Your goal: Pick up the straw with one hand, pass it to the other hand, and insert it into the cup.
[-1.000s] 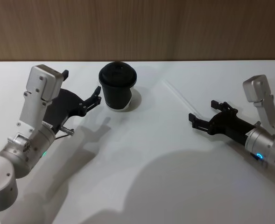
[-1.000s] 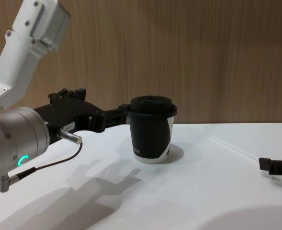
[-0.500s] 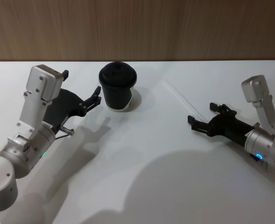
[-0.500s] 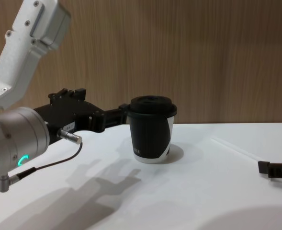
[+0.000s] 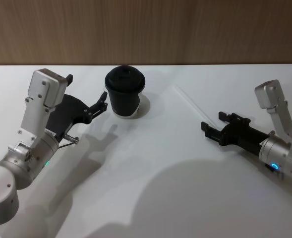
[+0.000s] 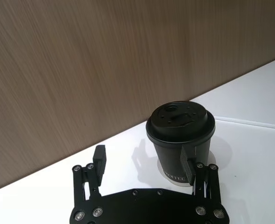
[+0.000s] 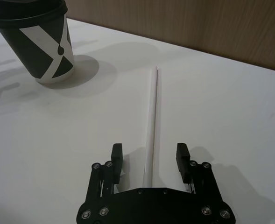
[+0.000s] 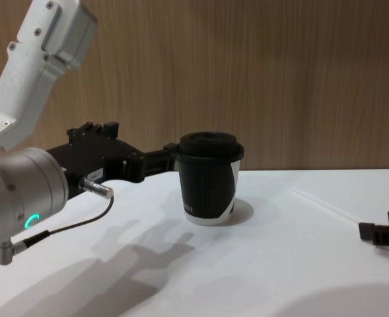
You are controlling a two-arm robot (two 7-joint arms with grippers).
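Observation:
The black lidded cup (image 5: 125,91) stands at the back of the white table. The thin white straw (image 5: 188,101) lies flat on the table to the cup's right, running from the back toward my right gripper (image 5: 212,122). In the right wrist view that gripper (image 7: 150,150) is open, and the near end of the straw (image 7: 152,121) runs between its two fingers. My left gripper (image 5: 104,100) hangs open just left of the cup. In the left wrist view the cup (image 6: 180,140) sits ahead of it, nearer one finger of the left gripper (image 6: 143,158), untouched.
A wooden wall (image 5: 146,29) closes off the table's back edge. The white table (image 5: 150,163) stretches bare in front of both arms. Arm shadows fall across its middle and front.
My right gripper has shifted slightly and sunk a little toward the straw's near end. The left arm, the cup and the straw have not moved.

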